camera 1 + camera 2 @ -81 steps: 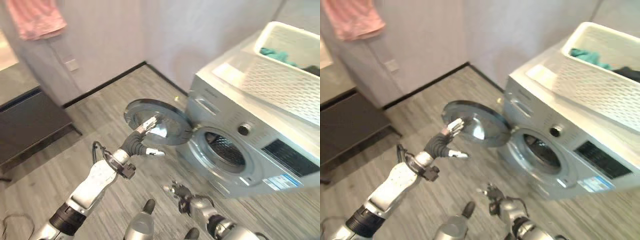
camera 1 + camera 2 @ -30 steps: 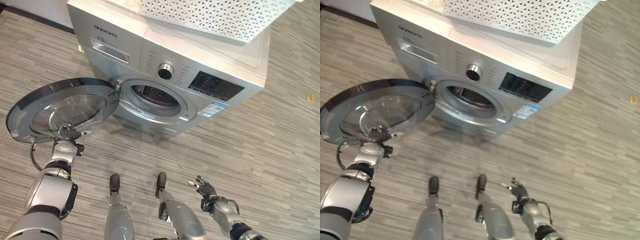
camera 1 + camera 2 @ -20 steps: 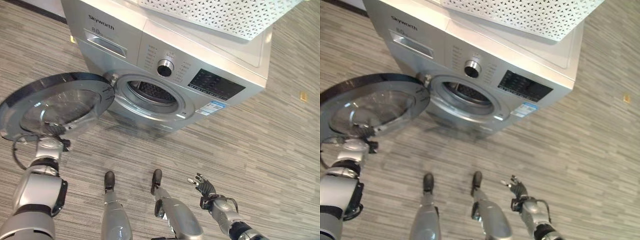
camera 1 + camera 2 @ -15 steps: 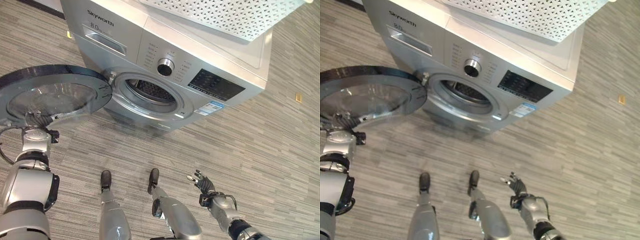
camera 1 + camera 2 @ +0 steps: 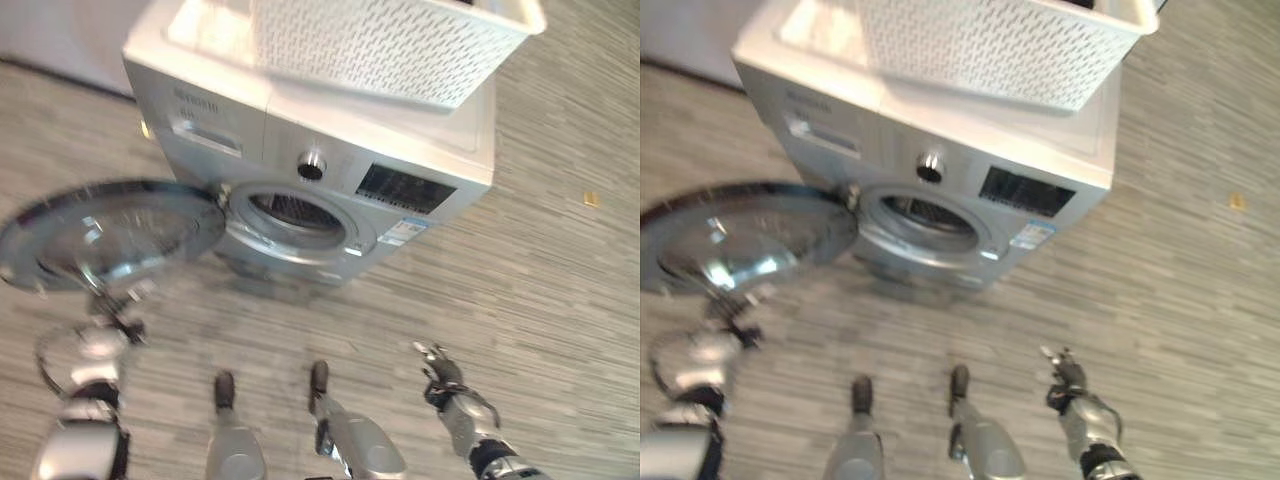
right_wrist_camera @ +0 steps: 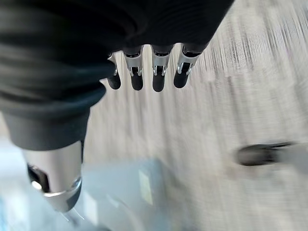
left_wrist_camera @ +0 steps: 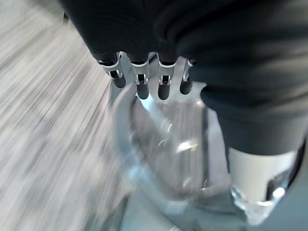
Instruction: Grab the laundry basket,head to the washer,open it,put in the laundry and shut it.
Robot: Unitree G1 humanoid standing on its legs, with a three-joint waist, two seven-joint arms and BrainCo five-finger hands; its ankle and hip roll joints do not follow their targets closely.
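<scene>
grey plank flooring [image 5: 560, 270] runs under one washer [image 5: 330, 170] whose round door [image 5: 110, 230] hangs wide open, with one white laundry basket [image 5: 390, 45] on top; the left hand [image 5: 110, 315] is at the door's edge and the right hand [image 5: 440, 368] hovers empty over the floor. left wrist view: fingers [image 7: 139, 82] straight, just off the door glass [image 7: 168, 144]. right wrist view: fingers [image 6: 156, 72] straight, holding nothing.
</scene>
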